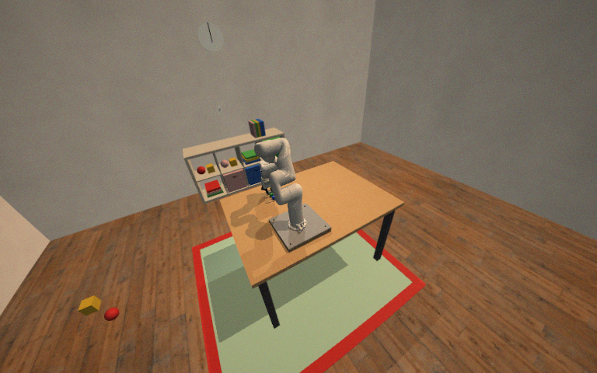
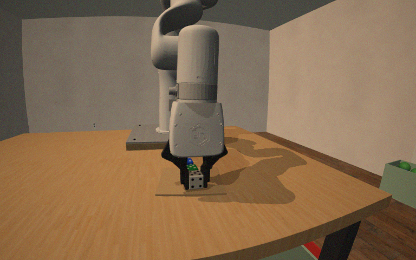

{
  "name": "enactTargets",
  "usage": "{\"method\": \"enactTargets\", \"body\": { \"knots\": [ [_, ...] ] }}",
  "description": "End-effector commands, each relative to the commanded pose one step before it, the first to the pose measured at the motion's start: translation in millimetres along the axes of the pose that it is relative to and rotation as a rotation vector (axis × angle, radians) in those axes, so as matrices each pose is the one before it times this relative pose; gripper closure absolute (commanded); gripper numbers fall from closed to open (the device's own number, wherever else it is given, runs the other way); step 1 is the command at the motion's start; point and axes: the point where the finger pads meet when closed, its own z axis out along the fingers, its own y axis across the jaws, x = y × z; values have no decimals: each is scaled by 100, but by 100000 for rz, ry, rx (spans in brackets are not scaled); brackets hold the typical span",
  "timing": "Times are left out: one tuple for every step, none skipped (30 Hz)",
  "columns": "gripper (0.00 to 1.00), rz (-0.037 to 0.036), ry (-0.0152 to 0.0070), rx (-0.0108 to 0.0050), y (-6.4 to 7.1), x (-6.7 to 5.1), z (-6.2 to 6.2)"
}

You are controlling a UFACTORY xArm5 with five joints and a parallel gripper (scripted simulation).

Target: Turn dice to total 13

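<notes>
At the near centre of the table, a thin tan mat lies flat on the wood. The gripper points straight down over the mat, approx. vertical, w/ its black fingers either side of a white die. Jaws are clamped on the white die; contact is on its left & right faces. The die's lower edge is at or just above the mat surface; cannot tell whether it touches. The camera-facing side of the white die shows dark pips; exact count not readable.

Directly behind the white die, between the fingers' upper links, sits a green die w/ white pips. Behind that again, a blue die is partly visible. Both appear over the mat area; their top numbers are too small to read.

The arm rises from a grey base plate at the far side of the table. Arm shadow falls on the wood to the right of the mat.

Top view: arm is folded toward the table's far end, near a shelf unit. Dice are not resolvable in this view.
</notes>
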Motion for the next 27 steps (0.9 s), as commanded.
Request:
{"method": "enactTargets", "body": {
  "knots": [
    [73, 3, -377, -1, -1, -143, -119],
    [73, 0, 0, 0, 0, 0, 11],
    [73, 0, 0, 0, 0, 0, 15],
    [73, 0, 0, 0, 0, 0, 19],
    [73, 0, 0, 0, 0, 0, 22],
    [73, 0, 0, 0, 0, 0, 25],
    [73, 0, 0, 0, 0, 0, 0],
    [73, 0, 0, 0, 0, 0, 0],
    [73, 0, 0, 0, 0, 0, 27],
    [73, 0, 0, 0, 1, 0, 29],
    [73, 0, 0, 0, 1, 0, 30],
    [73, 0, 0, 0, 1, 0, 30],
    [73, 0, 0, 0, 1, 0, 29],
    [73, 0, 0, 0, 0, 0, 27],
    [73, 0, 0, 0, 0, 0, 25],
    [73, 0, 0, 0, 0, 0, 22],
    [73, 0, 0, 0, 0, 0, 19],
    [73, 0, 0, 0, 0, 0, 15],
    [73, 0, 0, 0, 0, 0, 11],
    [73, 0, 0, 0, 0, 0, 7],
    [73, 0, 0, 0, 0, 0, 4],
    [73, 0, 0, 0, 0, 0, 2],
    [73, 0, 0, 0, 0, 0, 0],
    [73, 0, 0, 0, 0, 0, 0],
    [73, 0, 0, 0, 0, 0, 0],
    [73, 0, 0, 0, 0, 0, 0],
    [73, 0, 0, 0, 0, 0, 0]
  ]
}}
